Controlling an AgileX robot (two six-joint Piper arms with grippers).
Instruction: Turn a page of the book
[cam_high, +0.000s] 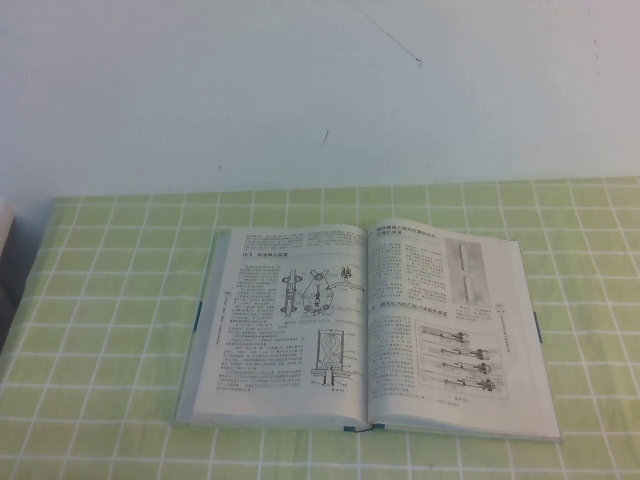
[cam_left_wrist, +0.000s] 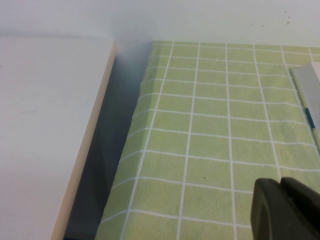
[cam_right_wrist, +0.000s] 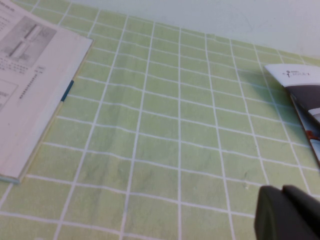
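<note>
The book (cam_high: 365, 330) lies open. The right gripper (cam_right_wrist: 282, 212) is squeezed tight (holding nothing) over the green cloth (cam_right_wrist: 165, 140). The left gripper (cam_left_wrist: 282, 207) also looks closed, off beside the book.

Cloth (cam_high: 110, 300) bare around book (cam_high: 365, 330) — both pincers clear, aside.

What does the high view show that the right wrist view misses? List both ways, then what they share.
Only the high view: the whole open book, both pages.
Only the right wrist view: the right gripper, shut, hovering over the cloth beside the book, and a glossy booklet.
Both: the page with its grey photo, the wall, and the green checked cloth. The left gripper shows in neither.
</note>
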